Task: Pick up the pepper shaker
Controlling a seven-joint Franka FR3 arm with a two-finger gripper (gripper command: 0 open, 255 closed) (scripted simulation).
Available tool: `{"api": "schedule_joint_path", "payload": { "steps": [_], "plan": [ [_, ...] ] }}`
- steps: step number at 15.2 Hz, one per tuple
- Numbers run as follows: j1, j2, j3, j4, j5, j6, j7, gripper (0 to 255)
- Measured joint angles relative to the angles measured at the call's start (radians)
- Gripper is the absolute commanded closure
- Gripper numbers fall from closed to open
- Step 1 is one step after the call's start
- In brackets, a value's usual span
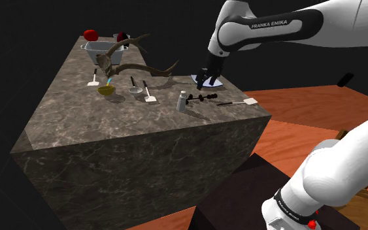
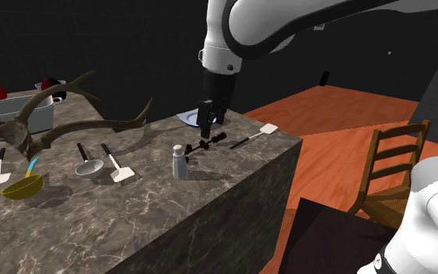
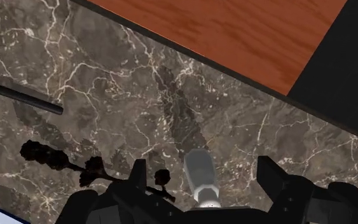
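Observation:
The pepper shaker [image 1: 183, 100] is a small pale grey bottle with a lighter cap, standing upright on the dark marble counter [image 1: 110, 131] near its front edge. It also stands there in the second exterior view [image 2: 179, 161]. My black gripper [image 1: 207, 80] hangs above the counter, behind the shaker and over a pale plate [image 1: 210, 83]. Its fingers are open and hold nothing [image 2: 206, 117]. In the wrist view the shaker [image 3: 201, 175] shows between the two spread fingers [image 3: 137, 176], well below them and untouched.
A black twig-like sprig [image 1: 202, 98] lies beside the shaker, and a white spatula [image 1: 241, 102] is further along. Antlers [image 1: 133, 62], a yellow bowl [image 1: 106, 90], a small ladle [image 1: 135, 88] and a grey tub [image 1: 100, 51] stand further back. A wooden chair [image 2: 392, 167] is on the floor.

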Motion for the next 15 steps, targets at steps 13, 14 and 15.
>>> {"api": "schedule_joint_path", "payload": {
  "steps": [13, 14, 15],
  "plan": [
    [0.015, 0.348, 0.009, 0.234, 0.082, 0.114, 0.01, 0],
    [0.015, 0.35, 0.009, 0.226, 0.082, 0.125, 0.009, 0],
    [0.016, 0.356, 0.01, 0.221, 0.083, 0.136, 0.008, 0]
  ]
}}
